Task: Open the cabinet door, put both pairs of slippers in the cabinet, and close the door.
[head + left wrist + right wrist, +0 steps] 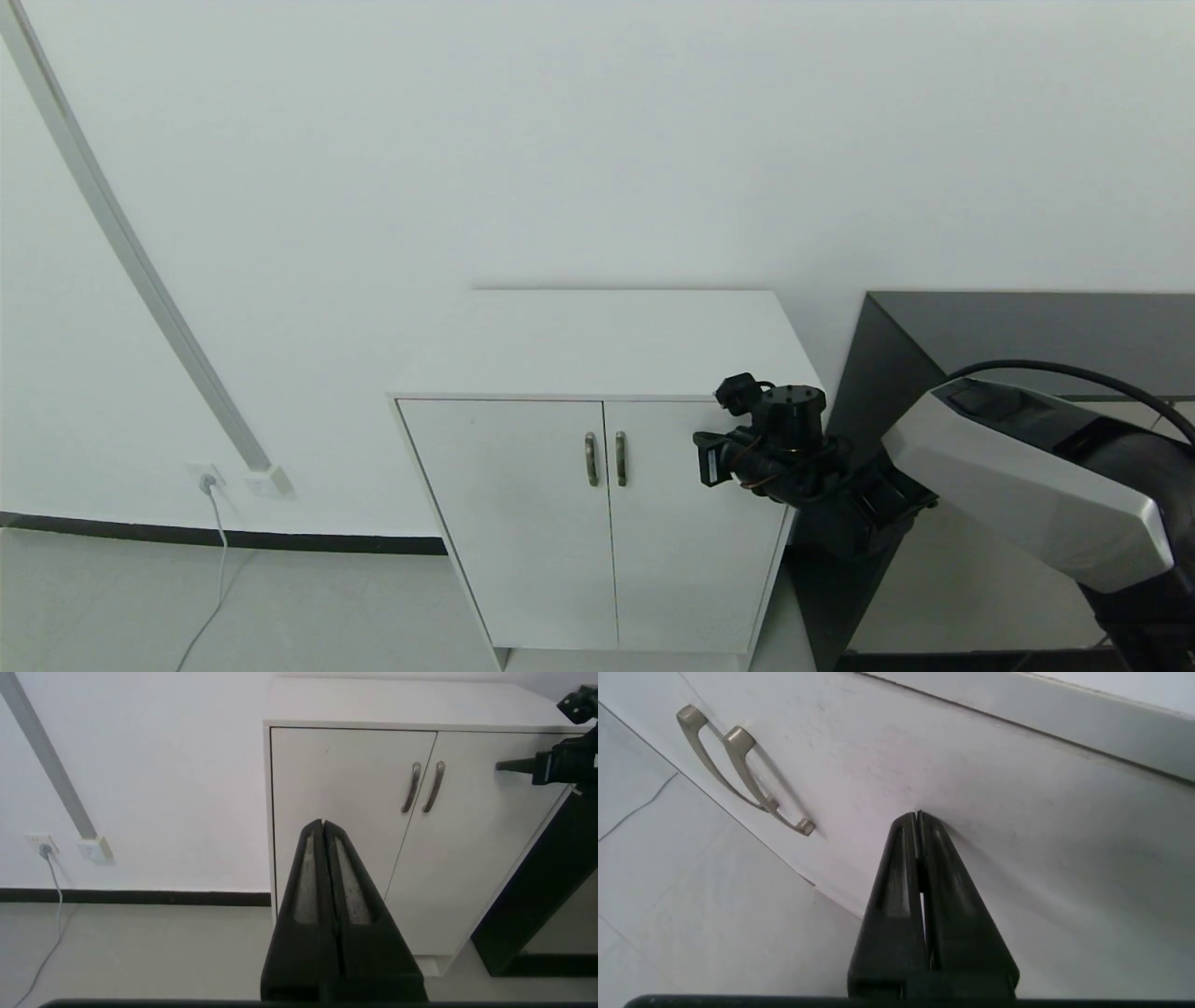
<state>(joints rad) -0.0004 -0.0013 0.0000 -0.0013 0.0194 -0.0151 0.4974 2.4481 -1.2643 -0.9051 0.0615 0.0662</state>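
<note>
Head view shows the white cabinet (pixel 597 345) against the wall with both doors shut, and its two handles (pixel 590 459) side by side at the middle seam. The right gripper (pixel 705 462) sits at the upper part of the right door (pixel 695 560), near the handles. Its fingers are pressed together and hold nothing, and I cannot tell whether the tip touches the door. The left gripper (pixel 322 823) is also closed and empty, held well back from the cabinet.

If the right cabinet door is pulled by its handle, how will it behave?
The right cabinet door looks flat and rigid, so it likely swings without bending. Its handle sits by the centre seam, so it probably hinges at the outer edge. The smooth handle may slip.
</note>
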